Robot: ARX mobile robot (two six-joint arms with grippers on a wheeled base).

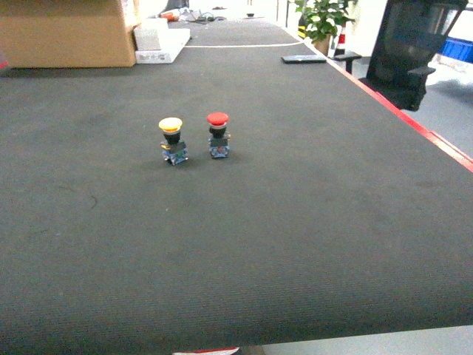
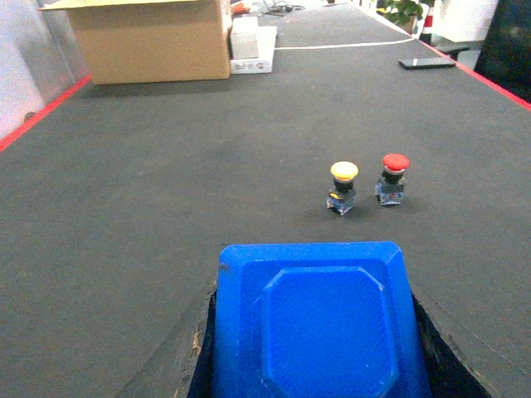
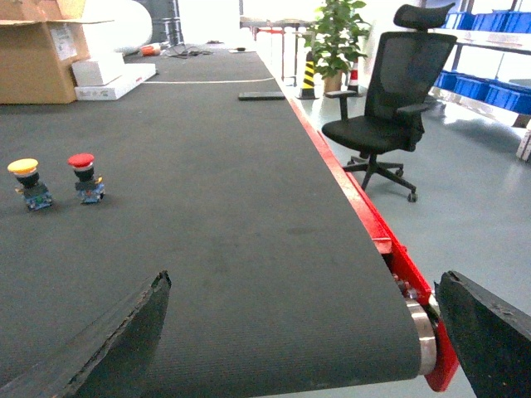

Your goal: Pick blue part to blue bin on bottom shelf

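**Blue part in grip — delivery outstanding**

The left gripper (image 2: 315,332) is pinching the blue part (image 2: 319,327), filling the lower centre of the left wrist frame. The right gripper (image 3: 303,332) is standing spread and empty. Blue bins on shelving are showing in the right background — placement is judged still pending.

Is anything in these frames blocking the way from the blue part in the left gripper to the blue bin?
Cannot be judged: blue bins and shelving appear only at the edge of view. The left gripper holds the blue part. Ahead on the black belt stand the yellow button and red button, with boxes farther back.
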